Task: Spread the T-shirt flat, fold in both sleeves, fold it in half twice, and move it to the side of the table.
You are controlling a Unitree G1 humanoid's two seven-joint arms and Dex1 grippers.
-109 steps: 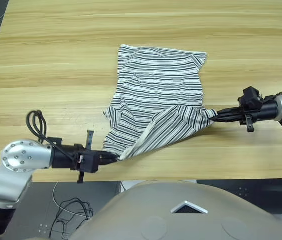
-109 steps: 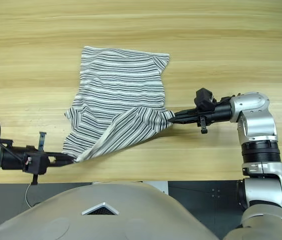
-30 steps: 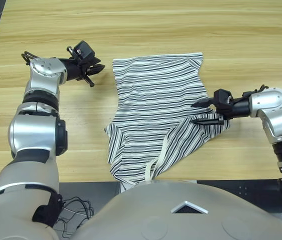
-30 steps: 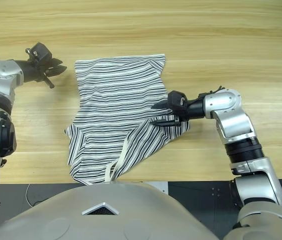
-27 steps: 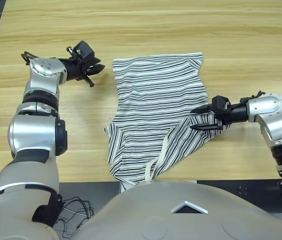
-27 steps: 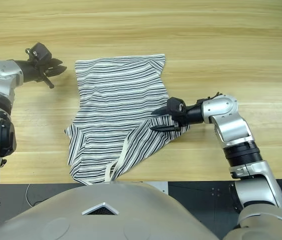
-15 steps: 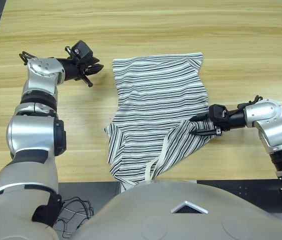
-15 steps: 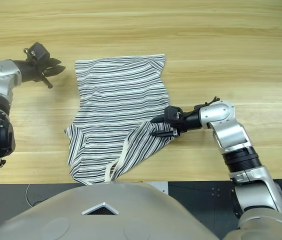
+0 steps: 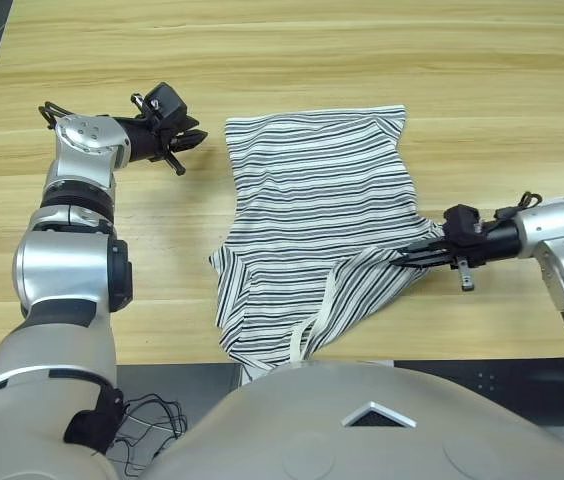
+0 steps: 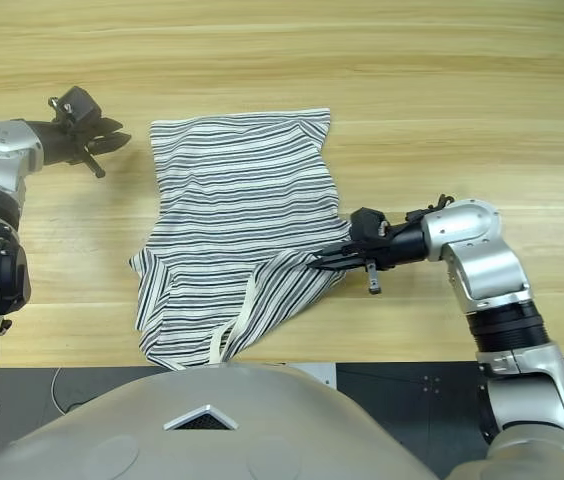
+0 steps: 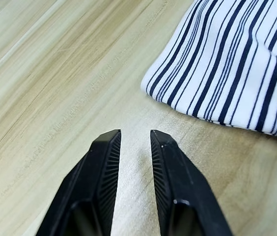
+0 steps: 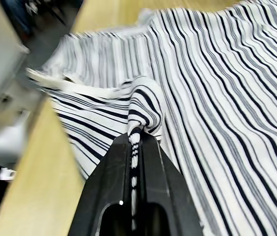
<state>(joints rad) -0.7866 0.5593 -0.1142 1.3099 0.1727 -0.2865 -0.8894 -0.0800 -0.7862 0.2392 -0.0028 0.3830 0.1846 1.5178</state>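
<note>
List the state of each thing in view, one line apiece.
T-shirt: lying on the table, rumpled, its near right part turned over, not yet flat.
Left gripper: open, empty, beside the shirt's far left corner.
Right gripper: shut on a fold at the T-shirt's right edge.

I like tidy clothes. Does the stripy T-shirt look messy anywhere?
Yes. The T-shirt isn't flat: its near right part is flipped over, showing a pale hem strip, and the right gripper pinches a bunched fold there.
</note>
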